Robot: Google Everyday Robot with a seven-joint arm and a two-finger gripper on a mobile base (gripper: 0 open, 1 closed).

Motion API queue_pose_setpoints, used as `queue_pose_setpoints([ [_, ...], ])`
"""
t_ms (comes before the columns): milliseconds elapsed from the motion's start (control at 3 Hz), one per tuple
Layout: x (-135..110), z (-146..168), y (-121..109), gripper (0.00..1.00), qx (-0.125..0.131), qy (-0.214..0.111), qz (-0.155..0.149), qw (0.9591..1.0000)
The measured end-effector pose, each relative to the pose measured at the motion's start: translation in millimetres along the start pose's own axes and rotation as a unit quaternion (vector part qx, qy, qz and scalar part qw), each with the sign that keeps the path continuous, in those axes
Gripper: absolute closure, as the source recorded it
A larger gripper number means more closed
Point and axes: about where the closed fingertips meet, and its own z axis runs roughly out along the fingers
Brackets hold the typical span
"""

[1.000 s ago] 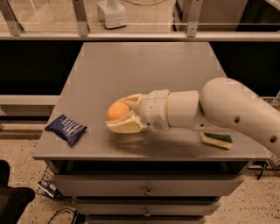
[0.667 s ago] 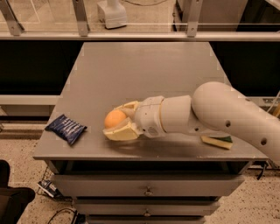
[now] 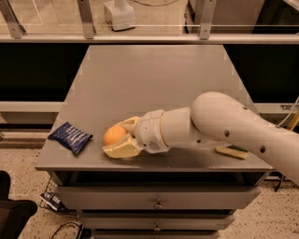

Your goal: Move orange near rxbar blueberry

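The orange [image 3: 113, 135] is a small round fruit held between the pale fingers of my gripper [image 3: 119, 138], low over the front left part of the grey table [image 3: 154, 79]. The gripper is shut on it. The rxbar blueberry [image 3: 70, 137] is a flat dark blue wrapper lying at the table's front left corner, a short way left of the orange and apart from it. My white arm [image 3: 224, 126] reaches in from the right.
A green-and-yellow sponge [image 3: 232, 151] lies at the front right, partly hidden under my arm. A white object [image 3: 119, 14] stands behind the glass rail beyond the table. Drawers [image 3: 156, 204] sit below the table's front edge.
My gripper has carried the orange to the left and a little toward the table's front edge, closer to the blue wrapper. The wrapper and the sponge have stayed in place.
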Motion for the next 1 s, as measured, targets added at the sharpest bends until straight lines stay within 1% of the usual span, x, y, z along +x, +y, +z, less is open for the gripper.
queue_pose_setpoints([
  [667,-3.3,-1.3,0.1,1.0,-0.001,0.0,0.0,1.0],
  [1000,-4.0,-1.7,0.1,0.84,-0.001,0.0,0.0,1.0],
])
